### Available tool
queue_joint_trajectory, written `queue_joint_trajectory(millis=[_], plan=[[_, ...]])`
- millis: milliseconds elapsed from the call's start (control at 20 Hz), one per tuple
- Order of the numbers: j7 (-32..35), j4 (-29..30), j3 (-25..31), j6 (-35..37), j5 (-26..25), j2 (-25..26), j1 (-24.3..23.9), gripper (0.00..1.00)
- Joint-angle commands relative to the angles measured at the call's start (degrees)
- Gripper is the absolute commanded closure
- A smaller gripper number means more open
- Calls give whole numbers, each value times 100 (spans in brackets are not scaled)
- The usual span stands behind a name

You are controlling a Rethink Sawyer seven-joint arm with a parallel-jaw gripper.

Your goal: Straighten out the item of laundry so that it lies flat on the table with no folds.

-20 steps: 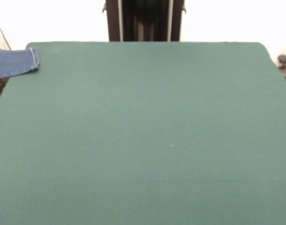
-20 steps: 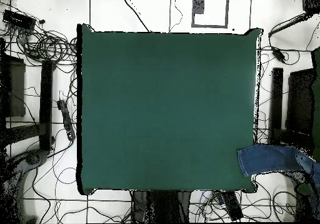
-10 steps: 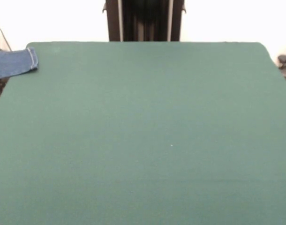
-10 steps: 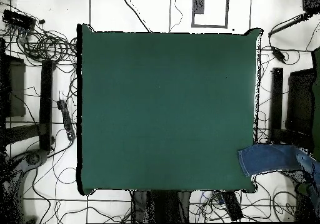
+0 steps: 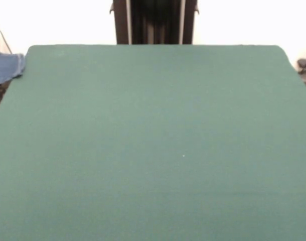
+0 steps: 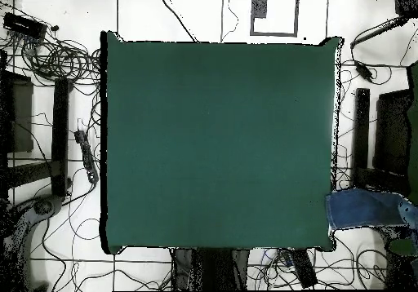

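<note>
I see no pincer in either view, so I cannot tell whether it is spread, pressed together or holding anything. The table (image 5: 153, 140) fills the front view with its dark green cloth. The jeans (image 5: 6, 68) show only as a blue denim end at the table's far left corner in the front view, barely touching its edge. From overhead, the jeans (image 6: 363, 209) lie just beside the table (image 6: 216, 142) near its lower right corner, almost wholly off the cloth.
</note>
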Motion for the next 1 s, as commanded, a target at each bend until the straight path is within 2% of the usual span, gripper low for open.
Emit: queue_joint_trajectory(millis=[50,600,1000], plan=[[-1444,599,310,113,75,-254,384,100],[-1610,98,510,387,-58,53,225,100],[-714,799,257,-281,36,-257,763,100]])
